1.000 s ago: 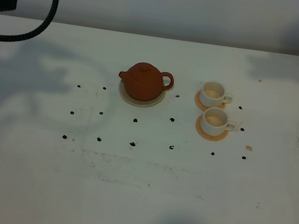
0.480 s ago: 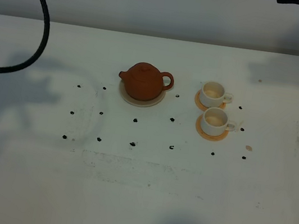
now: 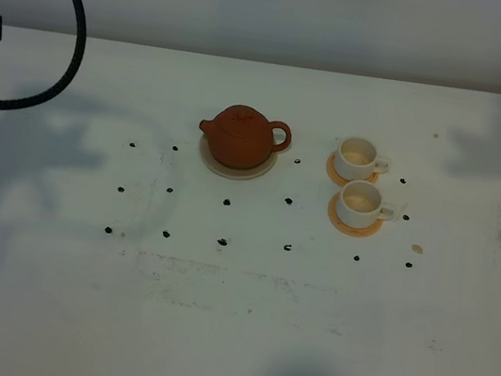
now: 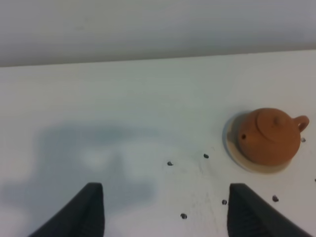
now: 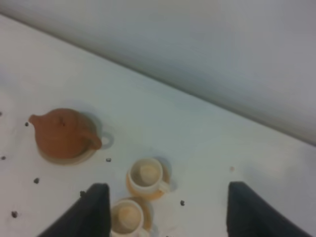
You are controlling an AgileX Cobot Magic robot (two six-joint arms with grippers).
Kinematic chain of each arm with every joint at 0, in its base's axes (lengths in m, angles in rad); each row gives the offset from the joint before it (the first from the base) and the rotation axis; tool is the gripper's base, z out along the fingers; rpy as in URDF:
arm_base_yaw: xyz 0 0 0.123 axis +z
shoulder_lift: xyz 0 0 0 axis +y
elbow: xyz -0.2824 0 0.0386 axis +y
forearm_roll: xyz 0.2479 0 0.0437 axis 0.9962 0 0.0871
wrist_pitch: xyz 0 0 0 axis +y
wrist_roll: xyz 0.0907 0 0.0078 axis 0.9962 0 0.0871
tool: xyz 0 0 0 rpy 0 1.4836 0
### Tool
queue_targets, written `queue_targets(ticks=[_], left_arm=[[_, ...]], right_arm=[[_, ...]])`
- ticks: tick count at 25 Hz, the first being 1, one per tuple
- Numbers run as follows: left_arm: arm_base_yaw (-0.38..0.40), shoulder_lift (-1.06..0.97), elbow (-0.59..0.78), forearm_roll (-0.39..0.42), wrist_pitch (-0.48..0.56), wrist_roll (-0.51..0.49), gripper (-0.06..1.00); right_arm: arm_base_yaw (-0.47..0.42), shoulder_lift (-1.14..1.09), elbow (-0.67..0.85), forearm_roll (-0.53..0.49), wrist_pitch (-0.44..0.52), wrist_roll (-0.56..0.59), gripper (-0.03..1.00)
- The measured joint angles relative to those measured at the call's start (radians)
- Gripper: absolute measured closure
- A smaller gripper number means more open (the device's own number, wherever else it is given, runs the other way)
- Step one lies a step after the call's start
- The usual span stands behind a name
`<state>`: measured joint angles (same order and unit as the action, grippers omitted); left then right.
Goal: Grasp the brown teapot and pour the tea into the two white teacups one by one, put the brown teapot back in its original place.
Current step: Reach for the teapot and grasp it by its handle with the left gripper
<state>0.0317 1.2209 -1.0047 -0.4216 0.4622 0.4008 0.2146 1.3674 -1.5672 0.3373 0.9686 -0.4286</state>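
1. I am finding the brown teapot [image 3: 242, 136] sitting upright with its lid on, squarely on the beige saucer [image 3: 260, 172]. It is a little left of the middle of the table [image 3: 227, 337], spout pointing left and handle pointing right.
2. The two white cups are standing to its right, each on an orange-tan coaster [image 3: 359, 229]. The far teacup [image 3: 357, 155] and the near teacup [image 3: 360, 201] are just beside each other, with both handles pointing right.
3. In the left wrist view I am seeing the left fingers [image 4: 91, 212] spread wide with nothing between them. They are hanging over bare table to the left of the teapot and well apart from it.
4. The right fingers [image 5: 95, 210] are likewise gaping wide and empty, high over the cups and touching nothing.
5. I am reading both cup insides as faintly tan, but I cannot tell whether that is tea or only glaze and shade.
6. I am therefore judging the stage with caution: the teapot is in its proper place and no arm is engaging it.
7. If no tea is in the cups, everything is left to do: grasping the teapot, pouring into each cup in turn, and setting it back on the saucer.
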Motion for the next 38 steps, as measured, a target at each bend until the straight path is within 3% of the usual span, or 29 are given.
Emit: queue_targets(ticks=[8, 15, 23, 28, 38], left_arm=[[0.000, 0.059, 0.000, -0.003, -0.045, 0.001, 0.43], [-0.058, 0.142, 0.000, -0.015, -0.087, 0.098, 0.43], [-0.152, 0.228, -0.078, -0.020, -0.112, 0.105, 0.43], [-0.192, 0.285, -0.168, -0.021, -0.092, 0.112, 0.43], [-0.202, 0.356, -0.267, -0.003, -0.031, 0.133, 0.50]], right_arm=[[0.000, -0.310, 0.226, -0.090, -0.048, 0.067, 0.47], [0.000, -0.587, 0.414, -0.097, -0.040, 0.097, 0.47], [0.000, -0.813, 0.584, -0.126, 0.067, 0.178, 0.47], [0.000, -0.947, 0.723, -0.162, 0.103, 0.238, 0.47], [0.000, -1.237, 0.998, -0.197, 0.108, 0.306, 0.48]])
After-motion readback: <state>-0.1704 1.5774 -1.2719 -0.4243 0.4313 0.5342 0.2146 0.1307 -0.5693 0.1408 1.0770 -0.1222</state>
